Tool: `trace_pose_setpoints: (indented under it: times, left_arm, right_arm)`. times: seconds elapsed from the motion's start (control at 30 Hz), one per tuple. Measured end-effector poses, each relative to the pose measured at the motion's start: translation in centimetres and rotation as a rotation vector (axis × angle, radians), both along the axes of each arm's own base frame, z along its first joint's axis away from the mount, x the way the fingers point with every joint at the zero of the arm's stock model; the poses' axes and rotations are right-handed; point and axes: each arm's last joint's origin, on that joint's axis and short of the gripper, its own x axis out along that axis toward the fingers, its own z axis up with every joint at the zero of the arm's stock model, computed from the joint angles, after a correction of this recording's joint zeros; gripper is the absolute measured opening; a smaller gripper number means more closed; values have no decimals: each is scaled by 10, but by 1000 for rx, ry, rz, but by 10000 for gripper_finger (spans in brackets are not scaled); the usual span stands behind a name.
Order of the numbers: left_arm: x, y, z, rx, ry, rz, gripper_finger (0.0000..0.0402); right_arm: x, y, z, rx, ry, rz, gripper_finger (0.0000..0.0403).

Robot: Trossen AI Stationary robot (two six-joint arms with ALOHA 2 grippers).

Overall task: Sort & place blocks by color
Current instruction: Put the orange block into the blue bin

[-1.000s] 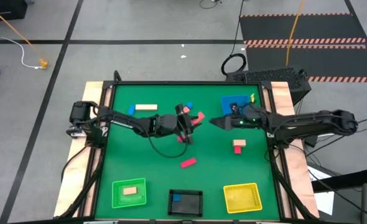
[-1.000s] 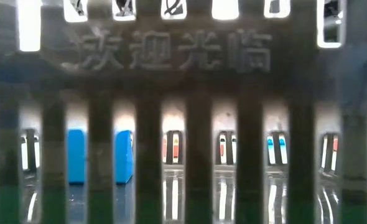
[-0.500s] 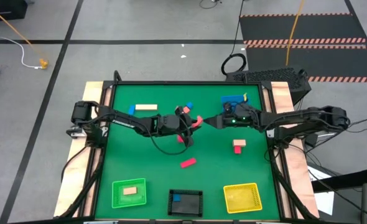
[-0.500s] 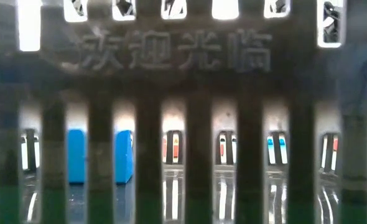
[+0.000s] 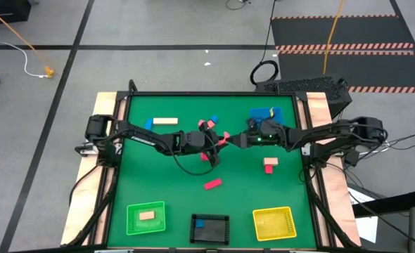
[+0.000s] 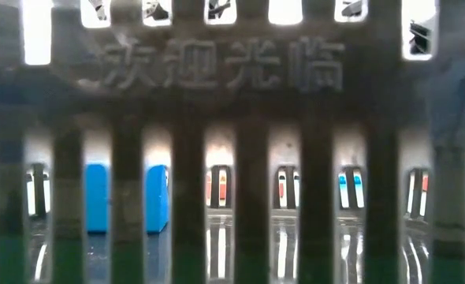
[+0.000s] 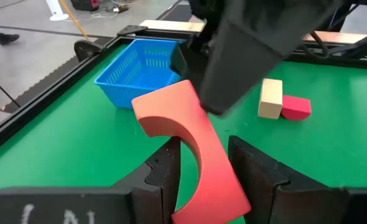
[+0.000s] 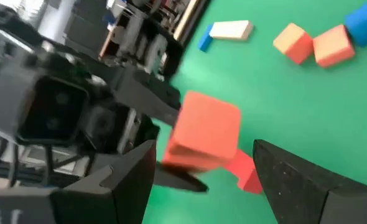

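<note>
Clamped on a red arch block, the left gripper holds it above the middle of the green table. Facing it, the right gripper has its 2 fingers spread wide on either side of that same block's free end, not closed on it. Farther right lie a tan block touching a red one, near the blue tray.
</note>
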Motion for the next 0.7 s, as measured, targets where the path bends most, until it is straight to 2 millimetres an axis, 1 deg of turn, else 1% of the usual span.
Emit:
trace_pose_setpoints:
  times: [0.1, 0.27, 0.5, 0.6, 0.7]
  left_arm:
    - [0, 0, 0, -1, -1, 0, 121]
    - [0, 0, 0, -1, -6, 0, 121]
    - [0, 1, 1, 1, -12, 2, 121]
    - [0, 1, 1, 8, -9, -2, 121]
    - [0, 1, 1, 22, -4, -6, 121]
  right_arm:
    - [2, 0, -3, -8, -2, -1, 258]
    - [9, -2, -2, -44, -72, 6, 258]
    - [12, -2, -10, -42, -47, 8, 255]
    - [12, -2, -11, -42, -45, 8, 236]
    - [12, -2, -11, -63, -48, 12, 196]
